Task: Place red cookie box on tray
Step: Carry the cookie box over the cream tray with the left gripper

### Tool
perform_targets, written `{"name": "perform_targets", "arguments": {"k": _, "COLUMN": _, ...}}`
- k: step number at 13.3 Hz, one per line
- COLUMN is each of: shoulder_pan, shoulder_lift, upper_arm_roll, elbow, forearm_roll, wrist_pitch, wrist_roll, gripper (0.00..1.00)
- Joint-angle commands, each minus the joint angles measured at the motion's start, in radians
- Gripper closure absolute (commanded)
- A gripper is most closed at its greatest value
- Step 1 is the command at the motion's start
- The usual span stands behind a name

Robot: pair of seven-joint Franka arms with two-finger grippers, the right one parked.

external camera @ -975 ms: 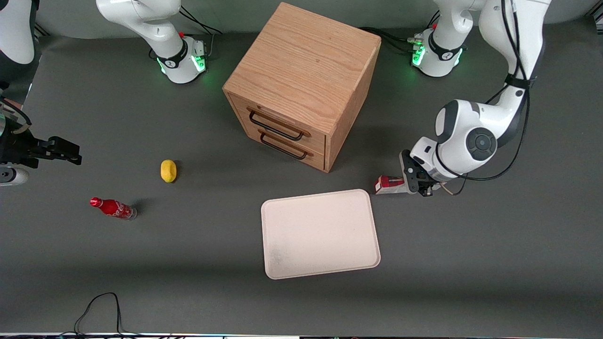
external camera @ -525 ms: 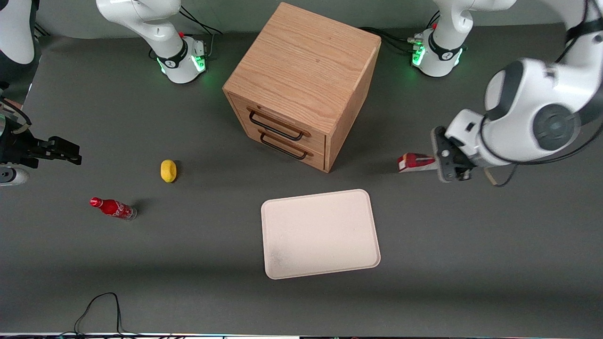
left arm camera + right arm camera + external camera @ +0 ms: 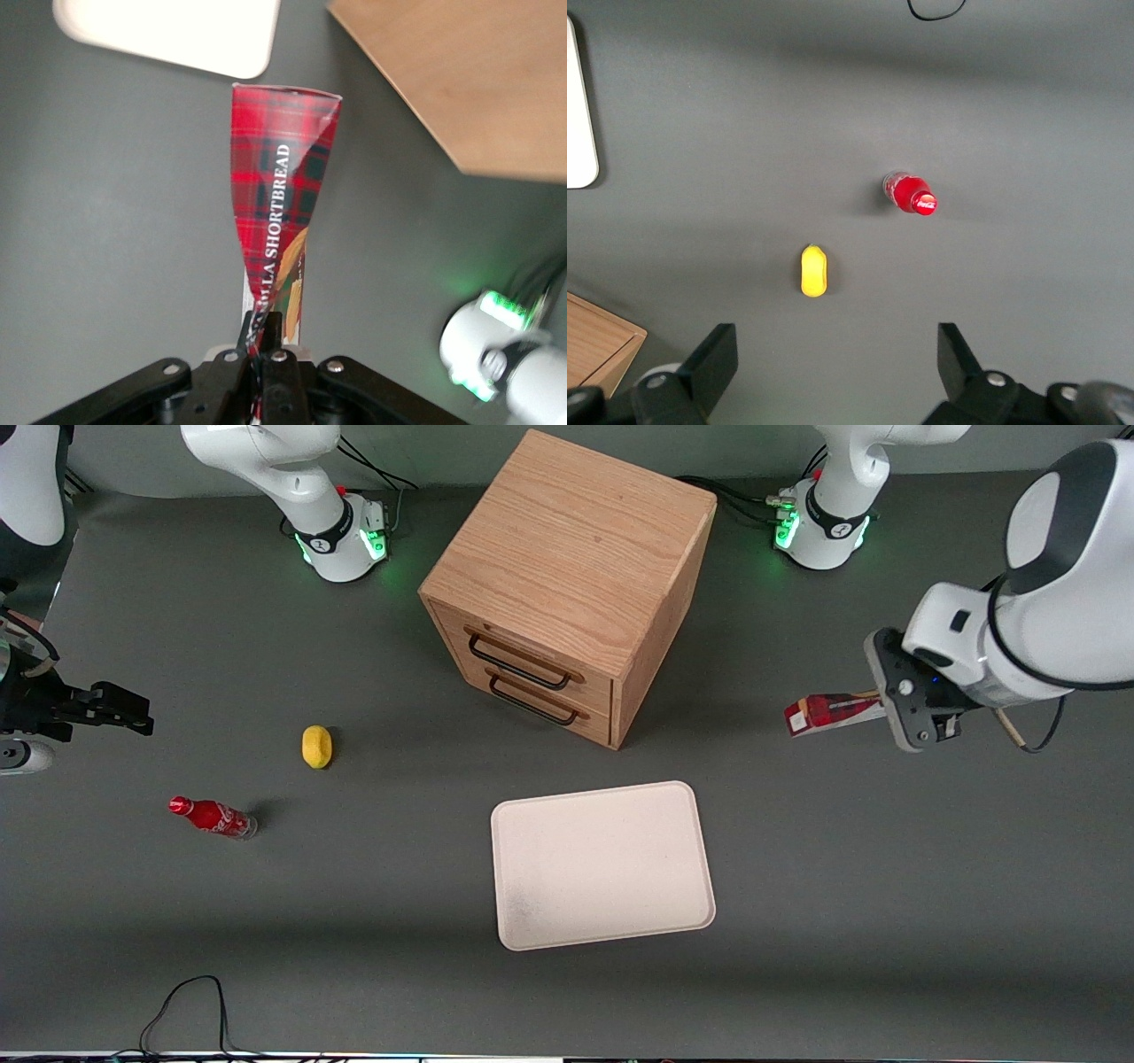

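Hanging in the air off the table, the red cookie box (image 3: 828,713) riding clamped around its middle in the left arm's gripper (image 3: 268,350), fingers pinched tight on the carton's crushed, narrowed waist, one end jutting out level toward the wooden drawer cabinet (image 3: 567,584). Holding by the middle rather than the end, judging from the grip, leaving the long body free to be laid flat. Sitting nearer the front camera and toward the parked arm's end from the box, the tray (image 3: 602,865) lying bare and well apart, its nearest rounded corner (image 3: 248,62) showing in the wrist view just past the carton's jutting end. Offering open table between box and tray; only the cabinet's side corner standing near. Lying well apart toward the parked arm's end, a yellow lemon-like piece (image 3: 316,746) and a small red soda bottle (image 3: 213,817).
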Motion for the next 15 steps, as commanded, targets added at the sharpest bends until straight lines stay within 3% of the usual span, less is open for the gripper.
{"name": "perform_targets", "arguments": {"k": 1, "shoulder_pan": -0.036, "shoulder_lift": 0.128, "upper_arm_roll": -0.056, "elbow": 0.142, "forearm_roll": -0.002, "wrist_pitch": 0.074, "wrist_roll": -0.366, "gripper": 1.00}}
{"name": "perform_targets", "arguments": {"k": 4, "shoulder_pan": -0.039, "shoulder_lift": 0.255, "upper_arm_roll": -0.151, "elbow": 0.271, "forearm_roll": 0.000, "wrist_pitch": 0.177, "wrist_roll": -0.750, "gripper": 1.00}}
{"name": "perform_targets", "arguments": {"k": 8, "shoulder_pan": -0.133, "shoulder_lift": 0.341, "upper_arm_roll": -0.160, "elbow": 0.282, "forearm_roll": 0.010, "wrist_pitch": 0.369, "wrist_roll": -1.254, "gripper": 1.00}}
{"name": "perform_targets", "arguments": {"k": 11, "shoulder_pan": -0.168, "shoulder_lift": 0.421, "upper_arm_roll": -0.156, "elbow": 0.282, "forearm_roll": 0.076, "wrist_pitch": 0.453, "wrist_roll": -1.372, "gripper": 1.00}}
{"name": "perform_targets", "arguments": {"k": 15, "shoulder_pan": -0.167, "shoulder_lift": 0.507, "upper_arm_roll": -0.130, "elbow": 0.282, "forearm_roll": 0.098, "wrist_pitch": 0.574, "wrist_roll": -1.559, "gripper": 1.00}}
